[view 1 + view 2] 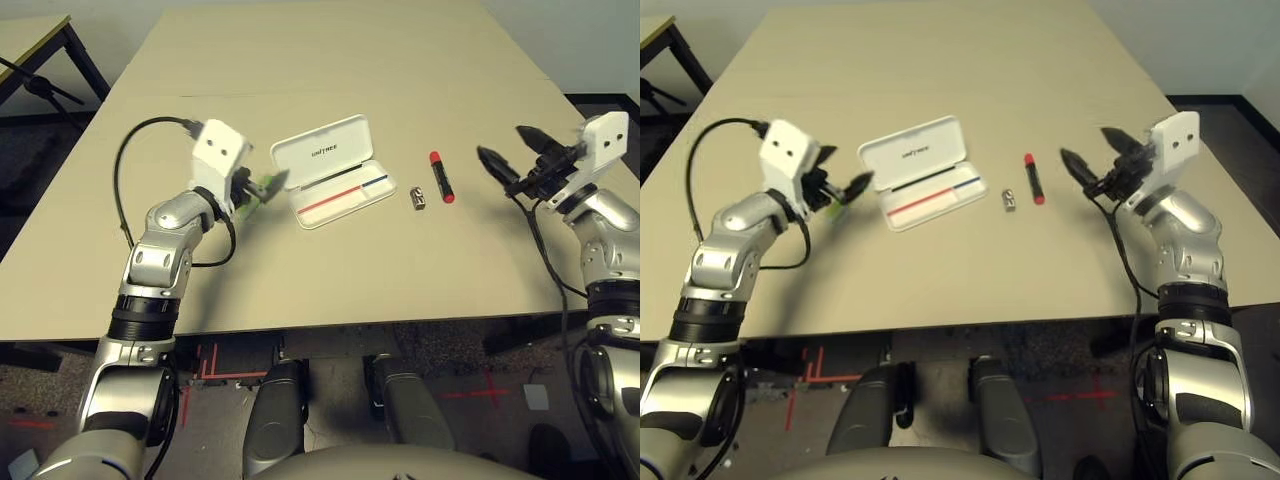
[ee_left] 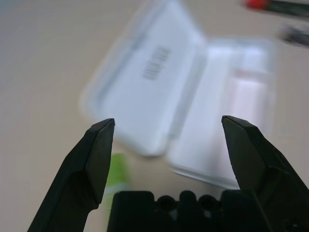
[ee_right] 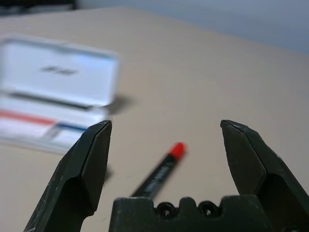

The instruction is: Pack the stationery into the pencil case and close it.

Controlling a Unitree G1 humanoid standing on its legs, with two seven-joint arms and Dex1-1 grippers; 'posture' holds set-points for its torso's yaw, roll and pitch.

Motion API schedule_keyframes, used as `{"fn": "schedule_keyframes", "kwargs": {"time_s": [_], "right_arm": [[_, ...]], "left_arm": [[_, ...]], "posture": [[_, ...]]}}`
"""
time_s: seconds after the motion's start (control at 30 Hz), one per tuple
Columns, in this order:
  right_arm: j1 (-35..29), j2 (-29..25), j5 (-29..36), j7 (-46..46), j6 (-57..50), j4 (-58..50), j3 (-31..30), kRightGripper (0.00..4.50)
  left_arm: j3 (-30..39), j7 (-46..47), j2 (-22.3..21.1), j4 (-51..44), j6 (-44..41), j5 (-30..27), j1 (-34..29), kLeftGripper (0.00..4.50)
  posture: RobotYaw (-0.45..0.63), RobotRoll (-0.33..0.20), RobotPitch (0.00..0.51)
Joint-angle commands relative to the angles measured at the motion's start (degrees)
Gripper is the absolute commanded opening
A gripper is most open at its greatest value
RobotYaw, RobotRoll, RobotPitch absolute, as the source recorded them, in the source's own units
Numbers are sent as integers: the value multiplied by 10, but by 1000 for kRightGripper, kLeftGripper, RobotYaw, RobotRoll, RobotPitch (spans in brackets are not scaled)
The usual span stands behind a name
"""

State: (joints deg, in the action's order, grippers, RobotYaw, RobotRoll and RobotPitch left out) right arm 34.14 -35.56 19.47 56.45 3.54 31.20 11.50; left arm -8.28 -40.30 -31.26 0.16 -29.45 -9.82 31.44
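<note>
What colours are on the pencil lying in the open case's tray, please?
The pencil is red along most of its length and blue at the right end, shown best in the left eye view.

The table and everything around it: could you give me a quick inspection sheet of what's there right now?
Surface: beige table, bare apart from the job's things.
Job's things: white pencil case lies open, red-and-blue pencil in its tray; silver metal piece and red marker lie on its right; green bar on its left.
Clutter: nothing seen.
Grippers: left gripper open at the green bar; right gripper open, right of the marker.
Cables: black cable loops from the left wrist.
Surroundings: another table far left.
</note>
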Motion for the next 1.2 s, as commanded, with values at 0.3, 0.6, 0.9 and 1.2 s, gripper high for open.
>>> {"fn": "schedule_keyframes", "kwargs": {"time_s": [0.3,0.6,0.9,1.2], "right_arm": [[6,-8,2,69,-5,-44,-30,4500],[-16,-19,18,182,-12,-72,-57,4500],[6,-33,22,259,-36,-60,-77,4500],[19,-32,25,289,-48,-56,-76,4500]], "left_arm": [[-151,-122,-14,9,-109,47,98,4454],[-197,-131,21,68,-102,94,152,4454],[-246,-152,52,119,-133,133,188,4454],[-263,-171,71,161,-182,143,200,2757]], "posture": [[-120,0,157],[-159,0,156],[-169,0,160],[-167,0,160]]}}
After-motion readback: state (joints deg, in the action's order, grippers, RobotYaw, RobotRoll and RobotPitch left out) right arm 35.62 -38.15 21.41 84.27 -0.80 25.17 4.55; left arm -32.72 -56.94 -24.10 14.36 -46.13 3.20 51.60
